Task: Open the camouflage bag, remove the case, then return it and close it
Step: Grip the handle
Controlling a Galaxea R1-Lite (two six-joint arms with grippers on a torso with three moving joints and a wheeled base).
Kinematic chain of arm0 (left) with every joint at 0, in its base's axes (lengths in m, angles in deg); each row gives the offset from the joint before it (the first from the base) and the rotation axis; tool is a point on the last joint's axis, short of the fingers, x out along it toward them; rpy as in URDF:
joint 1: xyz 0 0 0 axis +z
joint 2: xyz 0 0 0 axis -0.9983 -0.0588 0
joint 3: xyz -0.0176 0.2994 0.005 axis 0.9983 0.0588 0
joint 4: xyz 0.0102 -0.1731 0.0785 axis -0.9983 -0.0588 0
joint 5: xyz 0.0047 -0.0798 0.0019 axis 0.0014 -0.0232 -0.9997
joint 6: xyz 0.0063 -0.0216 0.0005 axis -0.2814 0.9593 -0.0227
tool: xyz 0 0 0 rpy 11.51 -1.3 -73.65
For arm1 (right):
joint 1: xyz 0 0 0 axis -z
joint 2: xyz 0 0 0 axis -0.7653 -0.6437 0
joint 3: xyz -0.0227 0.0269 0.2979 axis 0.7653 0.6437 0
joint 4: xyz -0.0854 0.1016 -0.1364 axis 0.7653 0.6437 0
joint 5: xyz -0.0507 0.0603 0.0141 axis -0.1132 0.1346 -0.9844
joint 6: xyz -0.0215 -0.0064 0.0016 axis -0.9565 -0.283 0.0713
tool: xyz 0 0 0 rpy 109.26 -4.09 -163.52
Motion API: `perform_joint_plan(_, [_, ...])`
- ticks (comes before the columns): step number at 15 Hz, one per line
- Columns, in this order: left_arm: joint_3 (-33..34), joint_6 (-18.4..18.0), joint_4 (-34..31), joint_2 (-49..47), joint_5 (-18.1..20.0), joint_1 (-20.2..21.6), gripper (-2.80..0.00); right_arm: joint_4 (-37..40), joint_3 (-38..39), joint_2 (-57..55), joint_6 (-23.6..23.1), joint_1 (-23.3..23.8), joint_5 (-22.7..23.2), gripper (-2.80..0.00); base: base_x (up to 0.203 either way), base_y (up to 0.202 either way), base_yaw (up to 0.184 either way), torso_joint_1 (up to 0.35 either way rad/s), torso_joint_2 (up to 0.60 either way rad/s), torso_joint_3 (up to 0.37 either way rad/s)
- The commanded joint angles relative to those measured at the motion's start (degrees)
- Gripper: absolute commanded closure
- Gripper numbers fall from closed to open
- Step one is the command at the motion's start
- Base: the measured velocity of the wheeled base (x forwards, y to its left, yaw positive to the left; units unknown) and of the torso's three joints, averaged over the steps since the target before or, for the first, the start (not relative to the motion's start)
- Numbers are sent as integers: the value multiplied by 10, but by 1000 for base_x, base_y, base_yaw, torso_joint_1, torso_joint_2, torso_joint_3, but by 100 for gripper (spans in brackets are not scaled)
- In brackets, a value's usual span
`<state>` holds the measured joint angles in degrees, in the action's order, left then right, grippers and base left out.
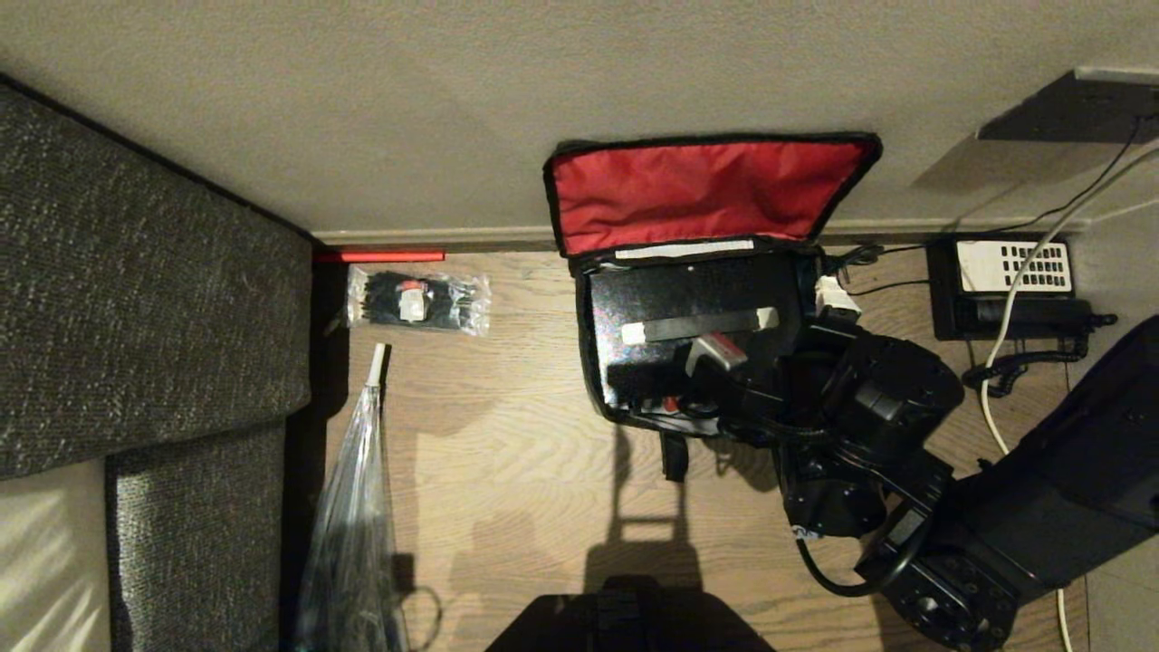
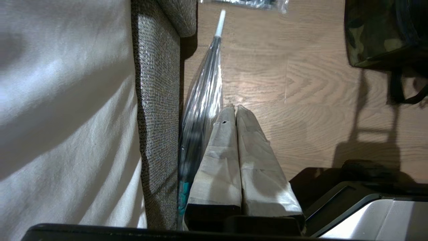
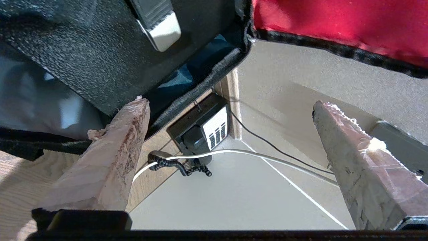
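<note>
Head view: you see the bag (image 1: 715, 272) on the wooden floor (image 1: 507, 453) against the far wall (image 1: 453, 109), its lid thrown back so the red lining faces you. The case (image 1: 688, 335) sits inside it, black top up, with a pale-tipped strap across it. The right arm reaches in from the right, and its pincer (image 1: 819, 312) hangs at the bag's right edge; from here you cannot read its jaws. A phone (image 1: 1010, 290) lies to the right of the bag by the wall. A packet (image 1: 416, 302) of black ties lies well to the left, and a clear umbrella (image 1: 353, 507) lies nearer, beside the sofa (image 1: 145, 299).

Right wrist view: only here do you see the right pincer (image 3: 230, 130) spread wide and holding nothing, one finger (image 3: 113, 150) just beside the bag's black rim, the other against the pale wall. The case (image 3: 100, 50) and the red lining (image 3: 334, 23) fill the top of the frame beyond the fingers.

Left wrist view: the left pincer (image 2: 235, 112) is closed, fingertips together and empty, low by the sofa and umbrella (image 2: 204, 97). This view alone shows the bag's camouflage side (image 2: 374, 33).
</note>
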<state>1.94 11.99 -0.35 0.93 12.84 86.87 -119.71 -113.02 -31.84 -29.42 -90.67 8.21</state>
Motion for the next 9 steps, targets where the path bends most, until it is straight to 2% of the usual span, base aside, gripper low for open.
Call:
perform_joint_plan(1, [1,2,0,1,0,0,0,-5,-1,-4,-5,-1,-3,-280,0,0,0,4,7,113])
perform_joint_plan(9, [1,2,0,1,0,0,0,-5,-2,-25,3,-10,-3,-280,0,0,0,2,2,200])
